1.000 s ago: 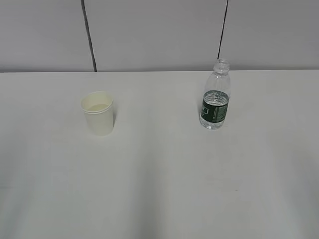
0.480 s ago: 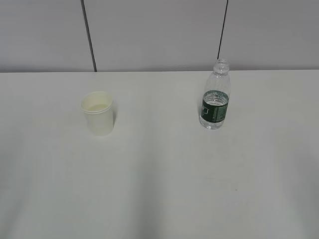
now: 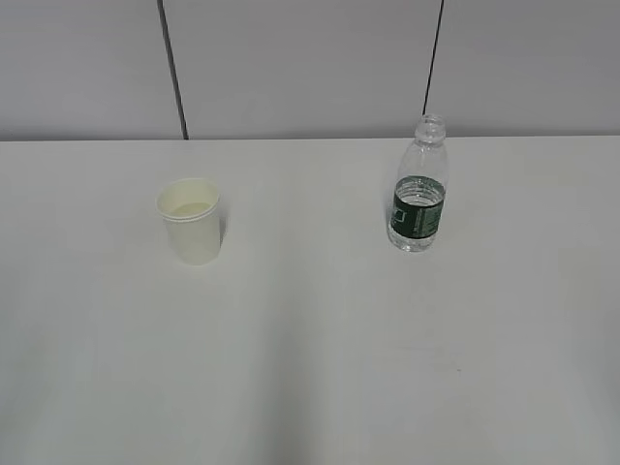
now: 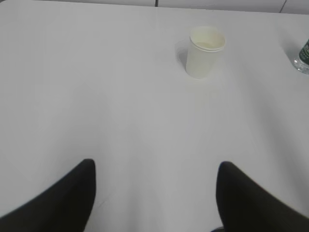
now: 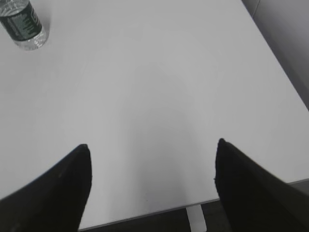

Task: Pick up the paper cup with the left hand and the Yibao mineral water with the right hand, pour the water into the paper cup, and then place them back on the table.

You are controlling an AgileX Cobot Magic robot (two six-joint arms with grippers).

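exterior view: cup upright on the surface, left of centre; bottle upright, capless, well apart to its right, water up to the label top. no arms in this view. left wrist view: left tool spread wide, holding nothing, above bare surface, cup ahead and slightly right, far from the fingers. right wrist view: right tool also wide, nothing held, near the surface's front edge; bottle at far upper left, well clear of it.
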